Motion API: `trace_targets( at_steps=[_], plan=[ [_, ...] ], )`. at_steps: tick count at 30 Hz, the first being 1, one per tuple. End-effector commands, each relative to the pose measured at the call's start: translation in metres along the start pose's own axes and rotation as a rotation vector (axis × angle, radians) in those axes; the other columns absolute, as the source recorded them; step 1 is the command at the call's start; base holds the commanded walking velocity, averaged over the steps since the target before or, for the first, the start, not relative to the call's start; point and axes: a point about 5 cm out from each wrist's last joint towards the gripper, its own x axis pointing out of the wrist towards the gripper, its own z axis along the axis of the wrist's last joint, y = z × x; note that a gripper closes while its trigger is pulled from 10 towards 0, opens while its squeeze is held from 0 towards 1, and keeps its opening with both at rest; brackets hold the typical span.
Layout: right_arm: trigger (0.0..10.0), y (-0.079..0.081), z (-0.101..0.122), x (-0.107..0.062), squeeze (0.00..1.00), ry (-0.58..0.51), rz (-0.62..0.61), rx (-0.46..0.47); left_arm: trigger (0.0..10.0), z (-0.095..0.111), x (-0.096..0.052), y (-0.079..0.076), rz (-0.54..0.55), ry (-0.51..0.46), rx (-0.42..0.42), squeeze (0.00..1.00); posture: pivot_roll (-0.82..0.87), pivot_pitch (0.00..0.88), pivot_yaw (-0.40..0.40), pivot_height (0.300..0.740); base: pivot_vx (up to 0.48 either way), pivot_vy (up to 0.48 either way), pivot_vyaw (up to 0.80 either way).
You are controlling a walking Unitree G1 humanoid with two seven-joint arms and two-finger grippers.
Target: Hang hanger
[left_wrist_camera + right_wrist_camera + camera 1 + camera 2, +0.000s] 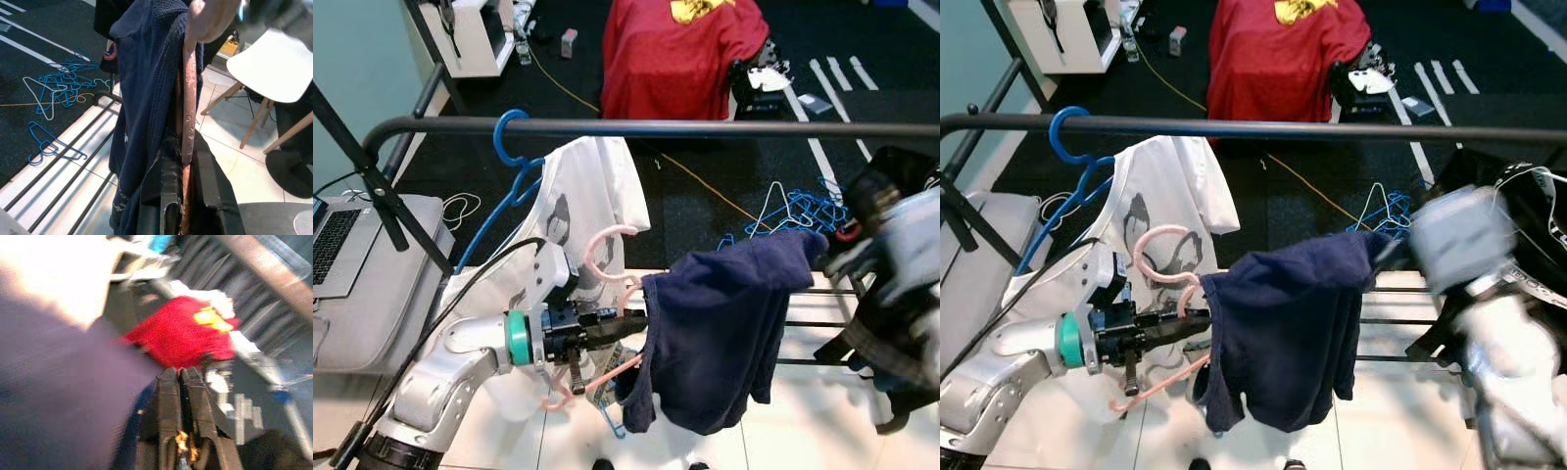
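Below the rail (705, 127), in the left eye view, the left gripper (631, 315) pinches the pink hanger (607, 257) by its frame, jaws closed on it. A navy garment (724, 333) is draped over that hanger. Its hook points up but sits well under the rail, so by this judgement the hanging is yet to come: the hanger must be raised and hooked on. A blue hanger (509, 147) with a white shirt (592, 201) is already on the rail. At the right the right arm is a blur, and its gripper cannot be made out there

From the right eye view the layout is the same; the pink hook (1160, 250) lies just beside the white shirt, apart from the rail (1332, 130)

Along the left wrist view, the black fingers (168, 196) clamp the pink bar, with navy cloth beside it and spare hangers (63, 83) on the dark floor beyond

Along the right wrist view, heavily blurred, the right gripper (181, 396) has its fingers pressed together, seemingly on nothing; a red cloth (186, 328) lies ahead, and a purple smear hides the near side
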Motion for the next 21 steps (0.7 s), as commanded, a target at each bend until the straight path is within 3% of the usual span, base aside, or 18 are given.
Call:
trace_targets(
  at_steps=[1, 2, 3, 5, 7, 11, 17, 18, 20, 21],
  plan=[
    [10.0, 0.001, 0.007, -0.002, 1.0, -0.023, 0.019, -0.029, 10.0, 0.002, -0.002, 0.001, -0.001, -0.021, 0.006, 0.0, -0.29, 0.198, 0.153, 0.74, 0.0, 0.0, 0.0],
    [10.0, 0.001, 0.007, -0.002, 1.0, -0.023, 0.019, -0.029, 10.0, 0.002, -0.002, 0.001, -0.001, -0.021, 0.006, 0.0, -0.29, 0.198, 0.153, 0.74, 0.0, 0.0, 0.0],
    [10.0, 0.0, 0.006, -0.013, 1.0, 0.026, 0.059, -0.105, 10.0, 0.003, -0.001, 0.001, -0.013, -0.02, 0.012, 0.0, -0.31, 0.206, 0.164, 0.74, 0.0, 0.0, 0.0],
    [10.0, -0.001, 0.005, -0.018, 1.0, 0.05, 0.072, -0.15, 10.0, 0.003, -0.001, 0.002, -0.018, -0.018, 0.014, 0.0, -0.31, 0.207, 0.165, 0.74, 0.0, 0.0, 0.0],
    [10.0, -0.001, 0.005, -0.018, 1.0, 0.05, 0.072, -0.15, 10.0, 0.003, -0.001, 0.002, -0.018, -0.018, 0.014, 0.0, -0.31, 0.207, 0.165, 0.74, 0.0, 0.0, 0.0],
    [10.0, -0.009, 0.005, -0.027, 1.0, 0.088, 0.058, -0.238, 10.0, 0.003, 0.003, 0.003, -0.033, -0.016, 0.018, 0.0, -0.32, 0.209, 0.172, 0.74, 0.0, 0.0, 0.0],
    [10.0, -0.005, 0.001, -0.028, 1.0, 0.112, 0.087, -0.272, 10.0, 0.003, 0.004, 0.003, -0.04, -0.018, 0.018, 0.0, -0.32, 0.208, 0.173, 0.74, 0.0, 0.0, 0.0],
    [10.0, -0.002, 0.0, -0.028, 0.0, 0.114, 0.101, -0.252, 10.0, 0.003, 0.004, 0.003, -0.039, -0.017, 0.019, 0.0, -0.31, 0.205, 0.171, 0.74, 0.0, 0.0, 0.0],
    [10.0, 0.001, -0.001, -0.026, 0.0, 0.109, 0.108, -0.237, 10.0, 0.003, 0.004, 0.003, -0.037, -0.018, 0.019, 0.0, -0.31, 0.202, 0.17, 0.74, 0.0, 0.0, 0.0],
    [10.0, 0.003, -0.002, -0.025, 1.0, 0.108, 0.11, -0.214, 10.0, 0.003, 0.003, 0.002, -0.036, -0.018, 0.019, 0.0, -0.3, 0.2, 0.169, 0.74, 0.0, 0.0, 0.0]
  ],
)
